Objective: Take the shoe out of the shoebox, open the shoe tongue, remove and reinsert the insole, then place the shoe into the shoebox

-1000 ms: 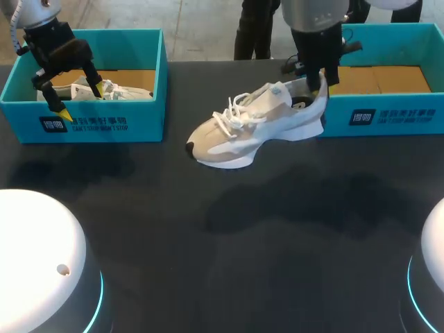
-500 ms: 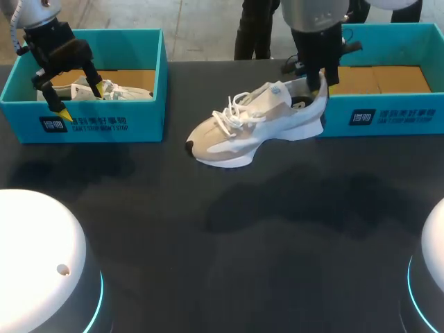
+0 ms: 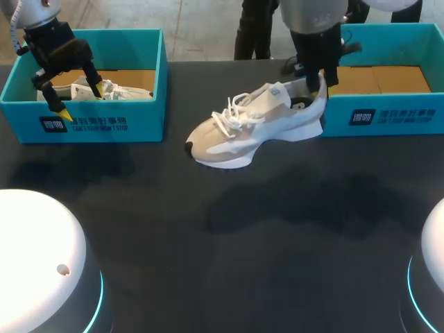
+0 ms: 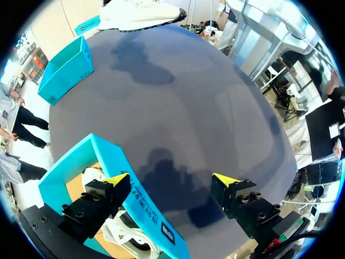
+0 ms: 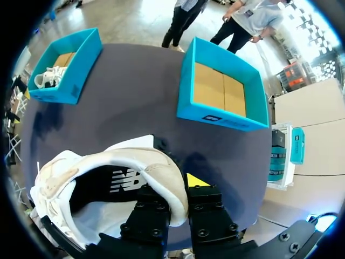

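A beige-and-white shoe (image 3: pixel 250 126) hangs tilted over the table's middle, heel raised, toe pointing left. My right gripper (image 3: pixel 318 86) is shut on its heel collar. In the right wrist view the collar of the shoe (image 5: pixel 108 181) is pinched in the right gripper (image 5: pixel 180 199). Just behind stands the right teal shoebox (image 3: pixel 388 118), showing only a cardboard floor. My left gripper (image 3: pixel 78 98) is open, straddling the front wall of the left teal shoebox (image 3: pixel 111 126). A second white shoe (image 3: pixel 114 91) lies inside. The left wrist view has that wall (image 4: pixel 140 199) between the left gripper (image 4: pixel 171 179) fingers.
The dark tabletop (image 3: pixel 229 236) stretches in front of both boxes. Two white domed robot bases sit at the near corners, one left (image 3: pixel 38 257) and one right (image 3: pixel 433 270).
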{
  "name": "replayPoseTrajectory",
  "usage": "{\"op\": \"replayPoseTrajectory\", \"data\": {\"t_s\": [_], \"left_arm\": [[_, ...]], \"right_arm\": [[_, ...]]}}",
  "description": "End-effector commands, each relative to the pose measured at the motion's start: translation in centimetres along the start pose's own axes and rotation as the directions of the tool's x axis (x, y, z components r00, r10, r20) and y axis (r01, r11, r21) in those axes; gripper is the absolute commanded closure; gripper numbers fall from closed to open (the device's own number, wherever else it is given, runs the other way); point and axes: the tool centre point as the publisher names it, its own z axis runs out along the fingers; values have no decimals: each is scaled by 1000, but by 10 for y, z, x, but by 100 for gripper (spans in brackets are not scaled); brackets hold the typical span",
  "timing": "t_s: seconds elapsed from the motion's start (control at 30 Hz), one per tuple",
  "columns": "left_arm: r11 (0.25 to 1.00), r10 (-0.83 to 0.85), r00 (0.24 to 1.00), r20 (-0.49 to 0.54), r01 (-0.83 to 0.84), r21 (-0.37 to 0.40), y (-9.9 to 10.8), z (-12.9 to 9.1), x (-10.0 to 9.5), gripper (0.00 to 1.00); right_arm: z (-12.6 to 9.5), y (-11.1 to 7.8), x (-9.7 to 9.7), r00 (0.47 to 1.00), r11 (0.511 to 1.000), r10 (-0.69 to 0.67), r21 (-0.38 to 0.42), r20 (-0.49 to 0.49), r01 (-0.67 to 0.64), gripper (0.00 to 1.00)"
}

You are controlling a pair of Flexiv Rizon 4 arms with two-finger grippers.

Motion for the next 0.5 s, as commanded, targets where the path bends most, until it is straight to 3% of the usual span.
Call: {"op": "replayPoseTrajectory", "data": {"t_s": [0.03,0.5], "left_arm": [[1000,1,1000,2,-1,-2,0,0,1,0],[1000,1,1000,2,-1,-2,0,0,1,0]], "right_arm": [[4,-7,15,1000,1000,2,-2,23,-2,100],[23,-38,57,999,1000,8,20,37,-9,100]]}}
